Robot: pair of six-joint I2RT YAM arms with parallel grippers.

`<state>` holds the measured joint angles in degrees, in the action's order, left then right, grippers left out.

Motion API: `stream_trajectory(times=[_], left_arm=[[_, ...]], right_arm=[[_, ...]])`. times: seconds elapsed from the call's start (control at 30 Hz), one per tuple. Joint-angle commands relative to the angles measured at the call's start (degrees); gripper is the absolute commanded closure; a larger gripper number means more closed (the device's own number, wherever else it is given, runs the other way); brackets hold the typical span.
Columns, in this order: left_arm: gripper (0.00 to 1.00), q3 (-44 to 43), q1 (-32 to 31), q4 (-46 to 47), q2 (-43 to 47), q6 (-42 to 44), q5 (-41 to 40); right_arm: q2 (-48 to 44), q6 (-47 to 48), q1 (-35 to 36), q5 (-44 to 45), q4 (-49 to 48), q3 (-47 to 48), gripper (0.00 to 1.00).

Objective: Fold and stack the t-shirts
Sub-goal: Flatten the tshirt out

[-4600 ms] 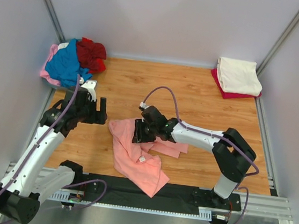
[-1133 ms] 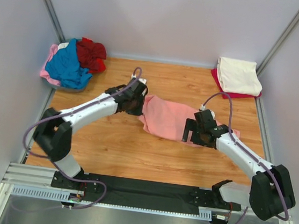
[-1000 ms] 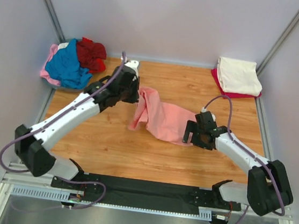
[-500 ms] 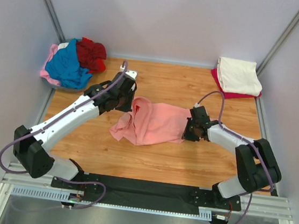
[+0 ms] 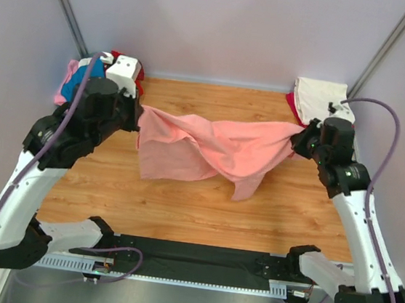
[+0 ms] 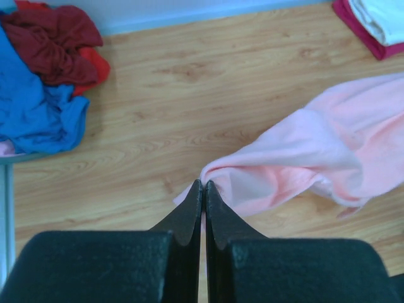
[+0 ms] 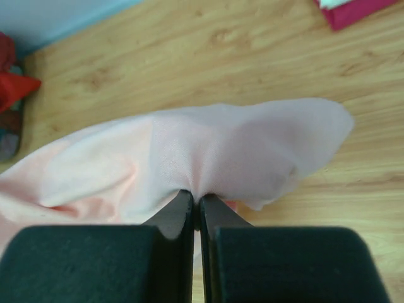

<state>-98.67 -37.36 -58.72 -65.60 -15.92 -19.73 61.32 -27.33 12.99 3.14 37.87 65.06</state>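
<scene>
Wooden table (image 5: 203, 210), pale walls on three sides. Near edge: one black rail (image 5: 198, 257) carried two arm bases, left and right.

Mid-table: one salmon-pink t-shirt (image 5: 217, 149) hung as a sagging band between the two grippers, spanning most of the width of the surface.
- Left gripper (image 6: 203, 189): fingers pressed together, a small bunch of the shirt's pink cloth pinched at the tips. Top view placed it toward the left edge, past the middle of the surface.
- Right gripper (image 7: 196, 199): fingers likewise pressed together on a gathered fold of the same shirt, cloth fanning out beyond the tips. Top view placed it near the right edge.
- Between the two grips the cloth drooped in loose folds; one longer flap hung down toward the near side, right of centre. Could not tell whether that flap touched the wood.

Far-left corner: one loose heap, unfolded. Three shirts told apart by colour: one blue shirt (image 6: 35, 107), one dark red shirt (image 6: 53, 38) crumpled on its far side, one pale pink shirt (image 5: 68, 72) showing at the outer edge. A brighter red patch lay beside the dark red; could not tell whether it was a separate garment. The left arm hid most of this heap in the top view.

Far-right corner: one folded stack of two, a cream shirt (image 5: 315, 91) lying on top of a red shirt (image 7: 360, 11), the red edge showing along the near and left sides.
</scene>
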Motion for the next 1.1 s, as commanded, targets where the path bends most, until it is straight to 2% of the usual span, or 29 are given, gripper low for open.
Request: stream_trajectory(times=[0.0, 0.1, 0.17, 0.2, 0.23, 0.27, 0.33, 0.37, 0.4, 0.5, 0.63, 0.7, 0.73, 0.8, 0.83, 0.9, 0.93, 1.07], left_arm=[[1.00, -1.70, 0.01, -4.04, 1.61, 3.62, -2.42], [1.00, 1.01, 0.10, -2.72, 1.71, 4.32, -4.44], [1.00, 2.95, 0.36, -2.54, 0.83, 3.88, -4.36], [1.00, 6.18, 0.88, -1.50, -0.13, 3.45, -2.62], [1.00, 8.21, 2.02, -0.62, -0.75, 3.18, -1.55], [1.00, 12.50, 2.99, 1.05, -2.32, 2.66, 0.37], [1.00, 16.48, 5.89, 2.55, -4.52, 1.16, 2.66], [1.00, 19.63, 6.68, 3.34, -6.97, 0.72, 4.76], [1.00, 20.70, 7.39, 3.43, -8.30, 0.11, 5.83], [1.00, 23.70, 8.71, 4.14, -11.47, 0.01, 7.07], [0.97, 23.79, 10.11, 3.00, -15.69, 1.24, 3.91], [0.86, 24.58, 13.09, 2.30, -18.32, 0.55, 2.68], [0.74, 24.49, 15.37, 1.34, -19.81, -0.59, 2.85], [0.64, 24.06, 16.00, 0.45, -20.62, -1.91, 2.59], [0.56, 23.71, 15.92, 0.10, -20.62, -2.70, 2.67], [0.52, 24.92, 15.66, 1.14, -18.61, -5.68, 5.13], [0.46, 26.50, 15.39, 2.19, -17.64, -7.00, 5.48], [0.46, 36.85, 14.16, 8.77, -12.72, -13.77, 5.75]], right_arm=[[-1.82, 3.59, -2.00, 1.43, 7.83, 2.70, 0.99], [2.65, 3.87, -4.11, -0.48, 8.80, 4.46, 1.00], [8.25, 4.30, -4.56, -4.08, 7.50, 5.60, 0.90], [10.64, 4.83, -4.64, -6.97, 6.96, 6.04, 0.79], [13.62, 5.35, -4.64, -8.31, 7.22, 8.40, 0.48], [19.74, 5.97, -4.56, -9.54, 8.18, 10.33, 0.36], [24.35, 7.73, -3.42, -9.56, 11.07, 12.98, 0.24], [25.59, 8.08, -2.54, -8.16, 11.87, 13.86, 0.22], [24.82, 8.17, -1.32, -3.27, 11.97, 13.35, 0.16], [17.98, 6.33, 2.73, 3.71, 11.09, 8.52, 0.11], [10.32, 4.48, 6.60, 1.53, 10.04, 0.26, 0.11], [7.33, 2.47, 7.13, -2.23, 8.81, -5.78, 0.11], [6.10, 1.24, 7.92, -4.87, 6.71, -7.99, 0.11], [5.57, 0.09, 8.71, -5.42, 5.12, -11.17, 0.11], [5.48, -0.44, 9.67, -5.60, 3.55, -14.05, 0.11], [5.74, -1.58, 10.56, -6.12, 2.22, -16.27, 0.11], [6.09, -1.84, 11.34, -6.30, 1.17, -17.50, 0.11], [6.79, -2.11, 12.67, -6.56, -0.25, -19.00, 0.12]])
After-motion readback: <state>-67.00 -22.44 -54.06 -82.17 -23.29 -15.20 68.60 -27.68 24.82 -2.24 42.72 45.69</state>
